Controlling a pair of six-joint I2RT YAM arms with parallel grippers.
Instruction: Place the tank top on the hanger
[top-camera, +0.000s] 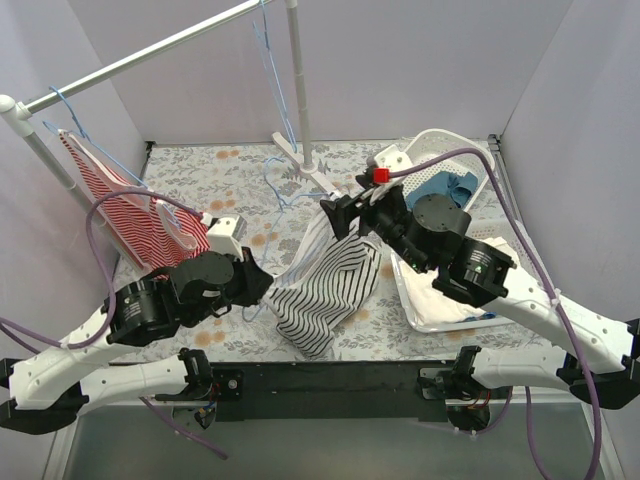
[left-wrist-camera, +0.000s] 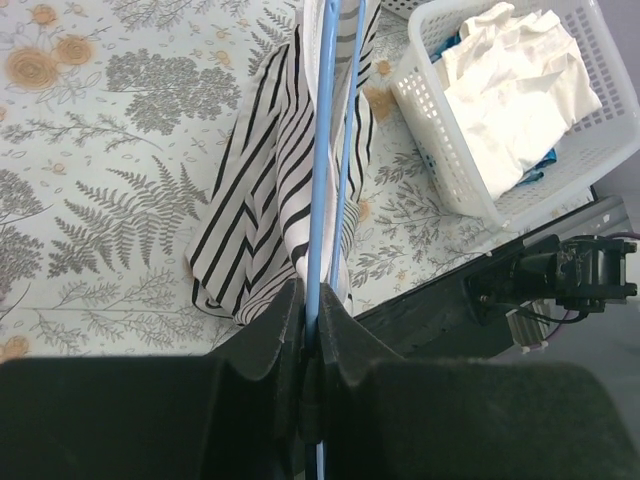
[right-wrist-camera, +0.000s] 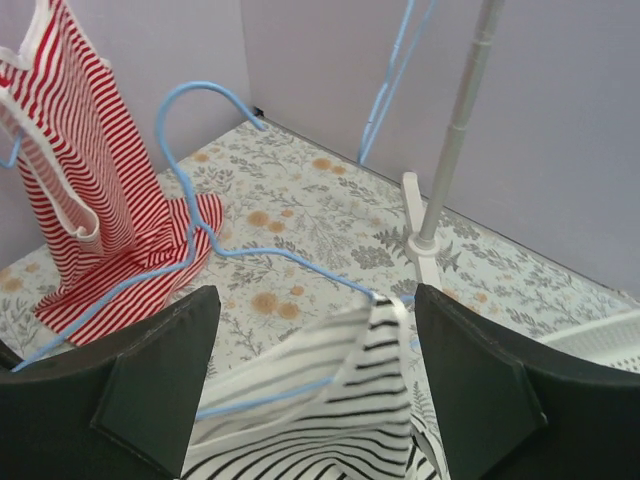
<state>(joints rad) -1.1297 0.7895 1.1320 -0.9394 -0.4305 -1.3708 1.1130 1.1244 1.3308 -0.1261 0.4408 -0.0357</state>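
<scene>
The soft black-and-white striped tank top (top-camera: 325, 290) is held up over the middle of the flower-printed desk (top-camera: 200, 170), between the two arms, with its lower hem close to the desk's near edge. The thin light-blue wire hanger (left-wrist-camera: 322, 150) runs partly inside it. One wire arm disappears under the striped cloth, and the hook arches free in the air over bare desk behind and to the left.

The left fingers (left-wrist-camera: 290, 320) are pressed together on the hanger's blue wire at its near end, with striped cloth bunched right against them. The right fingers (right-wrist-camera: 160, 380) stand wide apart and hold nothing. They hover over the top edge of the garment, where a white-edged strap and the wire pass below the gap between them.

On the right, a white plastic lattice basket (left-wrist-camera: 440, 150) holding white and blue cloth sits just beside the tank top, with only a narrow strip of desk between them. Behind the right fingers stands the foot of a white upright post (top-camera: 297, 80), which carries a white metal rail (top-camera: 150, 55). At the left wall a red-and-white striped garment (top-camera: 110, 200) hangs from that rail down to the desk. The widest open stretch of desk lies at the rear left, between that garment and the post's foot.
</scene>
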